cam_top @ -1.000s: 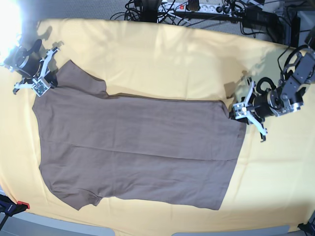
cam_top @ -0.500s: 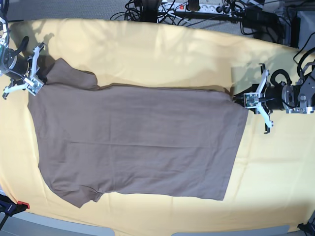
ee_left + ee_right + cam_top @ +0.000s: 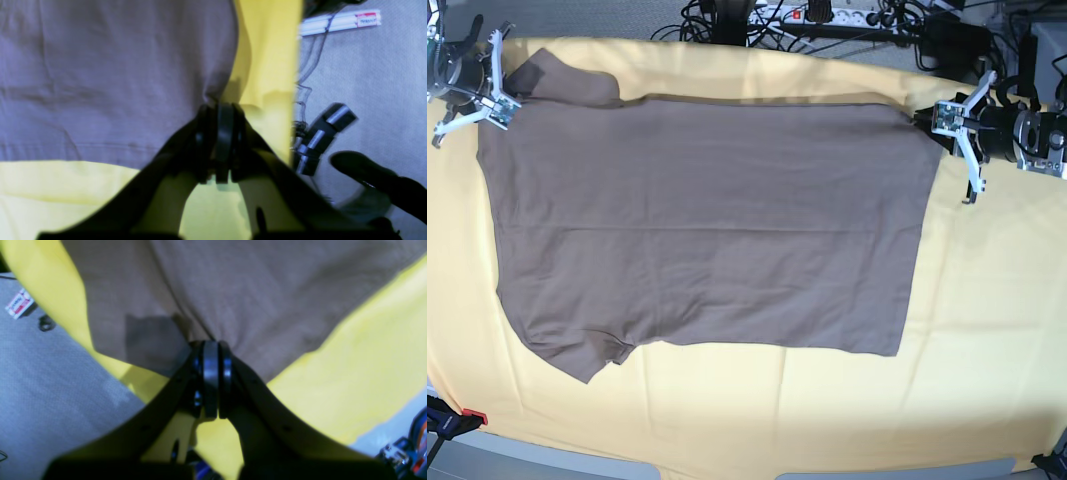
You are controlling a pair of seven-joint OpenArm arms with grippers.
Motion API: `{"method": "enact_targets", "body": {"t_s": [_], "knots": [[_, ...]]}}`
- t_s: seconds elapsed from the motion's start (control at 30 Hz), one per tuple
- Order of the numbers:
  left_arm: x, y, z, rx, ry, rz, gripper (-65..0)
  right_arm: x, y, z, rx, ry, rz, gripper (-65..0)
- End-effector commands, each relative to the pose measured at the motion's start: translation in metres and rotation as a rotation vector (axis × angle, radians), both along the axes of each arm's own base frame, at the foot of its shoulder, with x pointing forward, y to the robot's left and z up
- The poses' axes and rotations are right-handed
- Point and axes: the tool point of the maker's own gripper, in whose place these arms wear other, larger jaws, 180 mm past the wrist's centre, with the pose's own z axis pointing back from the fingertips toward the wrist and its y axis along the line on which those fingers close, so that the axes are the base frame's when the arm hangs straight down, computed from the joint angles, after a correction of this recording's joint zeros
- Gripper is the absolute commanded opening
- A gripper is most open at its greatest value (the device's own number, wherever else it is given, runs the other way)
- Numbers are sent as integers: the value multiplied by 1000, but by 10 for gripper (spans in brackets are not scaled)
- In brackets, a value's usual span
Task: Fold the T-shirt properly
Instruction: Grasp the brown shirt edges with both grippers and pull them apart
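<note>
No container shows in any view; only the near part of the T-shirt (image 3: 707, 220) lies on the yellow cloth (image 3: 987, 330) that covers the table, the shirt held up in the air at two corners along its far edge.

The left gripper (image 3: 949, 118) sits at the base view's right, its jaws pressed together on the shirt's hem corner. In the left wrist view the gripper (image 3: 220, 111) has the fabric pinched right at its tips: the T-shirt (image 3: 110, 73) spreads ahead of and to the left of the closed jaws, and the yellow cloth (image 3: 267, 66) runs ahead and to their right. Beyond the cloth's edge, further right of the jaws, is grey floor (image 3: 367, 73) with a white power strip (image 3: 340, 22) and cables.

The right gripper (image 3: 495, 92) sits at the base view's left, jaws likewise clamped tight on the shirt near the shoulder and sleeve. In the right wrist view the gripper (image 3: 210, 351) bites a gathered pucker of fabric at its tips; the T-shirt (image 3: 233, 290) fans out ahead of the jaws on both sides. The yellow cloth (image 3: 350, 373) shows right of the jaws and in a band to their left, with grey floor (image 3: 43, 380) beyond that.

Between the two grippers the shirt's far edge runs nearly straight and taut. The near sleeve (image 3: 587, 355) lies flat at the lower left, well away from both grippers.
</note>
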Motion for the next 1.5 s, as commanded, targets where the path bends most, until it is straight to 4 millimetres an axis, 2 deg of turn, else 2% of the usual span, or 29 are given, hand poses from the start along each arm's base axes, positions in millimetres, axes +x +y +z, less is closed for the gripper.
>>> {"method": "enact_targets", "body": {"t_s": [0.0,0.23,0.33,0.5,0.63,0.73,0.83,1.0,1.1,1.23,1.47], "knots": [[1,4,9,5,-8,-4,-650,3,-2,9,-4,-15,9,-650],[-8,2,11,11,6,-25,-650,-17,-11,14,24,21,-57,-650],[-10,-6,15,-5,-2,-48,-650,-14,-6,15,52,0,-54,-650],[1,-14,25,-24,-54,-62,-650,6,5,24,119,-99,-44,-650],[24,-22,24,-49,-110,-35,-650,30,8,36,153,-199,-23,-650],[46,-23,14,-60,-143,24,-650,48,4,38,184,-255,-40,-650],[68,-24,5,-74,-178,75,-650,64,-3,32,204,-275,-68,-650],[100,-17,1,-79,-250,172,-650,85,-2,8,234,-251,-79,-650],[107,-13,2,-69,-287,194,-650,100,-12,-4,194,-258,-102,-650],[108,-12,3,-69,-294,201,-650,117,-19,-7,187,-275,-121,-650],[111,-4,-1,-21,-302,225,-650,122,-19,-5,193,-284,-125,-650]]}}
